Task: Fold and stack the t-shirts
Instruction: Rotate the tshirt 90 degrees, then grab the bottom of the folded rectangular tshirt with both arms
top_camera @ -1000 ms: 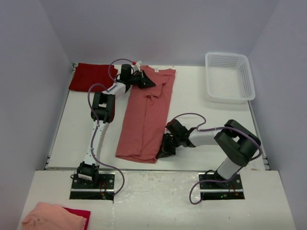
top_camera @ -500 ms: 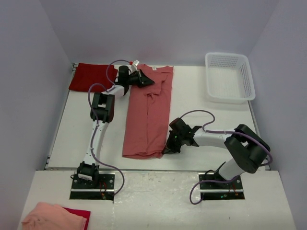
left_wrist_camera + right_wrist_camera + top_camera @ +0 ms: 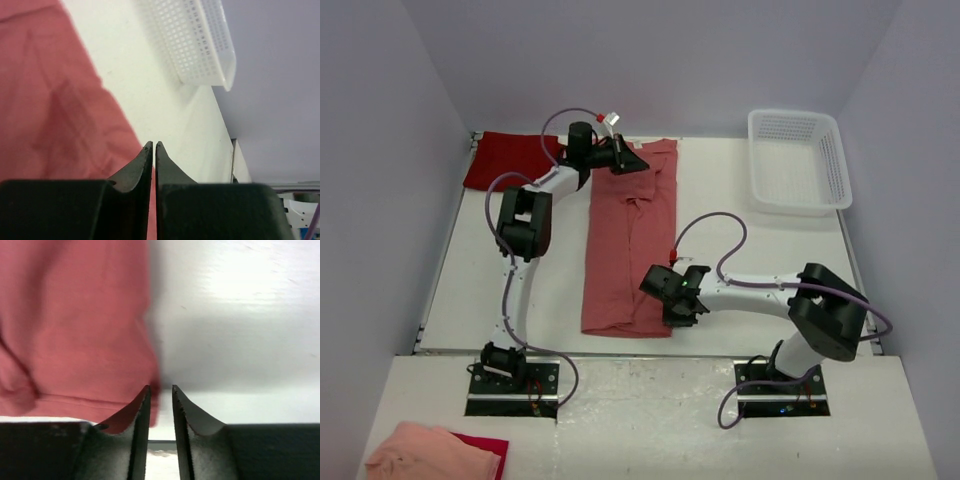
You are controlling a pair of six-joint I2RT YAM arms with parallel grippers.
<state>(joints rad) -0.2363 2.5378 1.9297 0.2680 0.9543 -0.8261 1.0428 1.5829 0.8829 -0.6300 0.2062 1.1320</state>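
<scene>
**tk_folds:** Quick headcount on the white counter [image 3: 740, 250]?

**benchrat:** Two tees. One long salmon-red cloth t-shirt [image 3: 625, 250] is laid out flat down the middle, collar end at the far side. One deeper crimson cloth t-shirt [image 3: 510, 160] is folded up in the far left corner. There's also one white plastic mesh basket [image 3: 796, 208] in the far right corner. One pale peach-pink cloth [image 3: 425, 452] is bunched on the near ledge by the left arm's base, with a bit of red showing under it. Two arms, the right one down at the salmon shirt, the left raised above it.

**tk_folds:** And the fingers?

**benchrat:** The left fingers [image 3: 638, 164] are pressed together in the air above the far part of the salmon shirt. They're held up clear of the cloth, so none of it is pinched. The right fingers [image 3: 673, 314] stand a little apart at the near right hem corner. Bare counter shows through the gap, and the hem just meets one tip.

**tk_folds:** Anything different from a second back?

**benchrat:** Yep, the salmon shirt was lying slanted, hem swung towards the left. Now it's almost straight and sits further right. The right arm is drawn in a little, and the left one has reached further back. The crimson shirt, basket and peach cloth haven't budged.
</scene>
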